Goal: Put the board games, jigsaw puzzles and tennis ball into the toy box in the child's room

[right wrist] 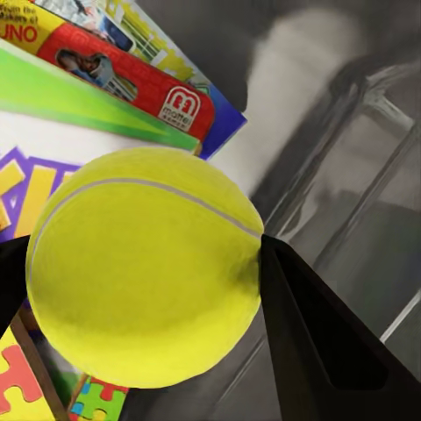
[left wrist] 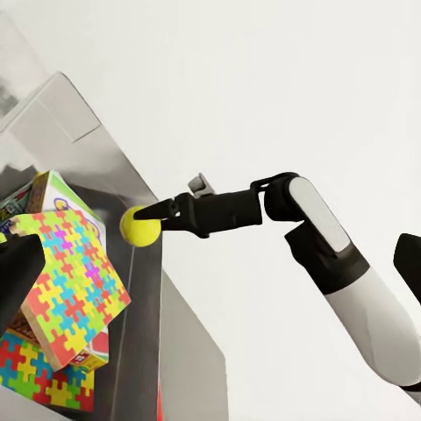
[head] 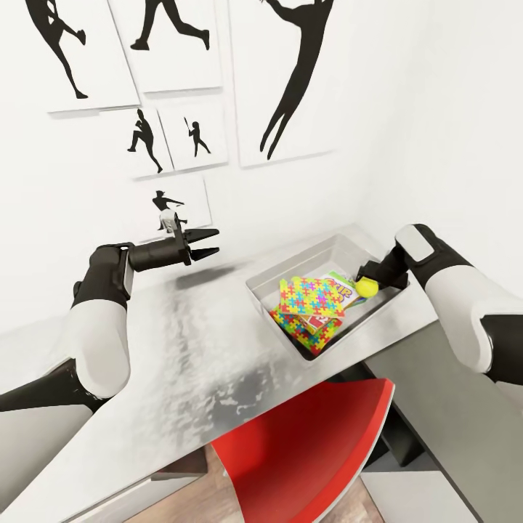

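One tennis ball (head: 367, 288) remains, pinched by the right gripper (head: 365, 280) over the toy box (head: 328, 250) for dropping; left gripper (head: 206, 244) idles, jaws spread.

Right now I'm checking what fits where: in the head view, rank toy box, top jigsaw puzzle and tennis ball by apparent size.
1. toy box
2. top jigsaw puzzle
3. tennis ball, clamped in the right gripper

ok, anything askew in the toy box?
Yes: the top puzzle lies tilted on the stacked games in the toy box, not flat. The right gripper holds the ball above the box.
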You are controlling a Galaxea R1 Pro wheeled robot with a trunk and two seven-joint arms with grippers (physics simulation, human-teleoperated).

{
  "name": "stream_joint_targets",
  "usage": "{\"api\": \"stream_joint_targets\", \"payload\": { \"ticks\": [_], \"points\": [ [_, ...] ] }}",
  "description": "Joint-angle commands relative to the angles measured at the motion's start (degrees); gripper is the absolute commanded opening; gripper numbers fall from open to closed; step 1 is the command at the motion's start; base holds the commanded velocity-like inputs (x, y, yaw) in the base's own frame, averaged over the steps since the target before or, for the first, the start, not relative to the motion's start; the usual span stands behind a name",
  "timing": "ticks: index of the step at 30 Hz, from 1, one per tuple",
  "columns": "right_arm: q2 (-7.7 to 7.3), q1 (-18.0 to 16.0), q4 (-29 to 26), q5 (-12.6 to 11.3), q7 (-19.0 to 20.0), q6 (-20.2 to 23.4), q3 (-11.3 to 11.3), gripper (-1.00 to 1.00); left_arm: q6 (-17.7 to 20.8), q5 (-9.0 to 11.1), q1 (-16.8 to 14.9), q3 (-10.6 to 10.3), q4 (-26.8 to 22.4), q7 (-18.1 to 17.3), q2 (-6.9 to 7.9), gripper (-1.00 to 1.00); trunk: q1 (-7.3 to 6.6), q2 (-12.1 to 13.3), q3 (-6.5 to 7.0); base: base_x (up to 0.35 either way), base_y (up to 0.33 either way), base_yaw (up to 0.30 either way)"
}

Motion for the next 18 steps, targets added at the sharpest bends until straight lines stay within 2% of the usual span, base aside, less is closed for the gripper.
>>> {"api": "stream_joint_targets", "payload": {
  "ticks": [1, 8, 12, 18],
  "points": [
    [-0.03, 0.0, -0.1, -0.6, -0.7, 0.2, 0.7, -1.0, 0.6, -0.6, -0.1, 0.3, -0.1, -0.4, -0.1, 1.0, 0.03, -0.1, -0.1, 0.0, 0.0, 0.0],
    [0.12, -0.2, -0.3, 1.2, -1.5, 0.2, 4.7, -1.0, 0.6, -0.6, -0.1, 0.3, 0.0, -0.4, -0.18, 1.0, 0.03, -0.1, -0.1, 0.0, 0.0, 0.0],
    [0.12, -0.2, -0.3, 1.4, -1.9, 0.2, 5.2, -1.0, 0.6, -0.6, -0.1, 0.3, 0.0, -0.4, -0.21, 1.0, 0.03, -0.1, -0.1, 0.0, 0.0, 0.0],
    [0.04, -0.2, -0.3, 1.5, -4.7, 0.2, 5.4, -1.0, 0.6, -0.6, -0.1, 0.3, 0.0, -0.4, -0.22, 1.0, 0.03, -0.1, -0.1, 0.0, 0.0, 0.0]
  ]
}}
